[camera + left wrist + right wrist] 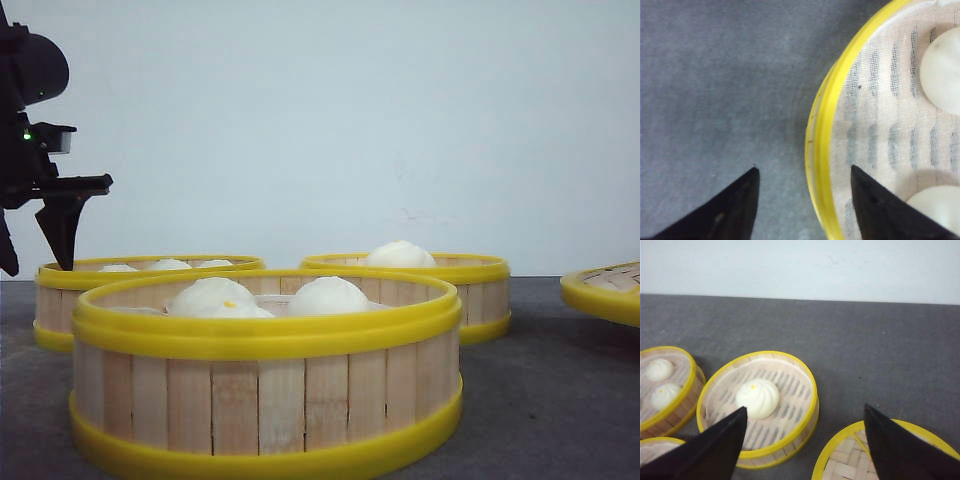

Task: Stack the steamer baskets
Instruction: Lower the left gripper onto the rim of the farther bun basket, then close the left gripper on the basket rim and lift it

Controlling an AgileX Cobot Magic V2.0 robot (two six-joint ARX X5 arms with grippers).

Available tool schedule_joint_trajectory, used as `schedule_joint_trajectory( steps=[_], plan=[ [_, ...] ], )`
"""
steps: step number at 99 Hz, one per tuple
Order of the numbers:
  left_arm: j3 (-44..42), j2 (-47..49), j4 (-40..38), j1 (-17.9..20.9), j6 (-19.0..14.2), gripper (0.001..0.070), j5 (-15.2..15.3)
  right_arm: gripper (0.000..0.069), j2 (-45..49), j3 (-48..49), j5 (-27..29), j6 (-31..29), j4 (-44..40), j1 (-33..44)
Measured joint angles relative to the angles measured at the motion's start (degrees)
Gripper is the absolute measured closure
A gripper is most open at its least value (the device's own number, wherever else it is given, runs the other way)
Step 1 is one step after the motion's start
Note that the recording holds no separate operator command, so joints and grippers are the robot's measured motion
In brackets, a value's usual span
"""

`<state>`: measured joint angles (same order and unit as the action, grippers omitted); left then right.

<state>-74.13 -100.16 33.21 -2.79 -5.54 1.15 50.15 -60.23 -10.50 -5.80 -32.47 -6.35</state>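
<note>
Front cam: left gripper [40, 255] spread, over rear-left steamer basket [150, 300]'s outer rim; L wrist: fingers straddle rim [820, 150], one outside, one inside; R wrist: right gripper [805, 415] open, one-bun basket [760, 407] ahead.

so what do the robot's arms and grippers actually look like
Both are black. In the front view only the left arm shows: a rounded black housing, blocky joints, a small green light, and a left gripper with tapering, pointed fingers. The wrist views show the same flat, wedge-shaped matte black fingers on the left and on the right gripper. No cables or markings are visible.
</note>
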Motion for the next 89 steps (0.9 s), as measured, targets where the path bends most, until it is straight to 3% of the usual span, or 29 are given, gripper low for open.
schedule_joint_trajectory(
  steps=[3,8,36,54,89],
  plan=[
    [-0.02,-0.22,-1.05,-0.02,-0.02,0.0456,-0.17,0.0231,0.59,0.0,0.0,0.02,0.07,-0.04],
    [-0.09,-0.48,-1.53,-0.02,-0.02,0.0474,-0.83,0.0231,1.01,0.0,0.0,0.02,0.11,-0.04],
    [-0.31,-4.68,-1.7,-0.07,-0.02,0.0498,-1.16,0.0231,2.14,0.0,0.0,0.04,1.29,-0.09],
    [-0.39,-4.68,-2.25,-0.09,-0.28,0.0665,-1.01,0.0231,2.12,0.0,0.0,0.04,1.92,-0.11],
    [-2.86,-4.7,0.68,-0.07,-1.53,0.0686,-0.9,0.0231,2.12,0.0,0.0,0.07,1.88,-0.52]
  ],
)
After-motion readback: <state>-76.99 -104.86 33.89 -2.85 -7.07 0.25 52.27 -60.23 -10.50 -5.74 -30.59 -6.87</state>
